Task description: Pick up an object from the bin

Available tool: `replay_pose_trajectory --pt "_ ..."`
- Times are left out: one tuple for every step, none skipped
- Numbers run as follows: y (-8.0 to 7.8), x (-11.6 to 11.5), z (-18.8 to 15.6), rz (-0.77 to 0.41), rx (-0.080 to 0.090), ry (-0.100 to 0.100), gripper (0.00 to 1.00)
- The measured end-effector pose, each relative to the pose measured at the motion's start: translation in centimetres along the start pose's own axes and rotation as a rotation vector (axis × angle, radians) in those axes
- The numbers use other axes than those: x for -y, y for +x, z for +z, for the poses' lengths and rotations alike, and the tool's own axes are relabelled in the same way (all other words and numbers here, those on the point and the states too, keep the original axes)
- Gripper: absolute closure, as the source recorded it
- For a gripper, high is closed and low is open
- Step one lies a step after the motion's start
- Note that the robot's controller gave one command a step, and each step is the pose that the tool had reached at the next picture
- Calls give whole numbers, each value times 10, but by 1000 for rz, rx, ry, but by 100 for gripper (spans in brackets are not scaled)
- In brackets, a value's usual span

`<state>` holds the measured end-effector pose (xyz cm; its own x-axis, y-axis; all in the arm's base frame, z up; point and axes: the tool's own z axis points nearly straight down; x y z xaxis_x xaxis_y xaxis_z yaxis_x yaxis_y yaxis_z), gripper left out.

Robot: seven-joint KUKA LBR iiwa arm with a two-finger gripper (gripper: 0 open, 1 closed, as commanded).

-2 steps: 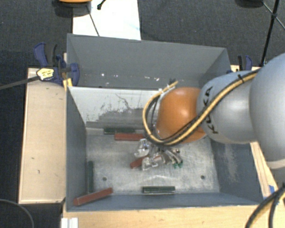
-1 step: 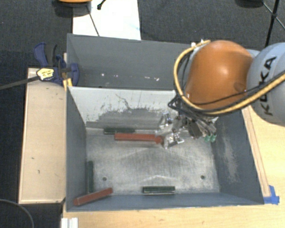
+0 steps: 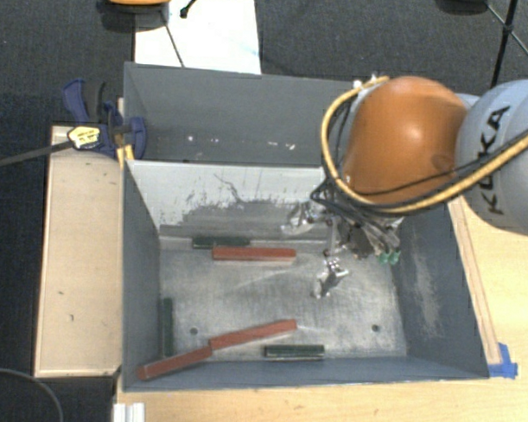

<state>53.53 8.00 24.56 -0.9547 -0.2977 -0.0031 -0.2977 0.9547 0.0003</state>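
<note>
Camera view, looking down: hand [image 3: 329,279] low over the floor of the grey bin [image 3: 139,271], right of centre; spread or closed, cannot tell. Nearest thing, short red bar [image 3: 254,254], near its left, alongside a dark green bar [image 3: 220,241]. Farther off, long red bar [image 3: 216,344] by front wall.

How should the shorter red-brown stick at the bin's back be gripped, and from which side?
The red-brown stick lies flat; probably take its right half from above, closing across the narrow width, since a dark green stick crowds its left end.
</note>
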Motion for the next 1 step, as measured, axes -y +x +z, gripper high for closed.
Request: replay_pose_trajectory --pt "0 0 0 0 0 0 0"
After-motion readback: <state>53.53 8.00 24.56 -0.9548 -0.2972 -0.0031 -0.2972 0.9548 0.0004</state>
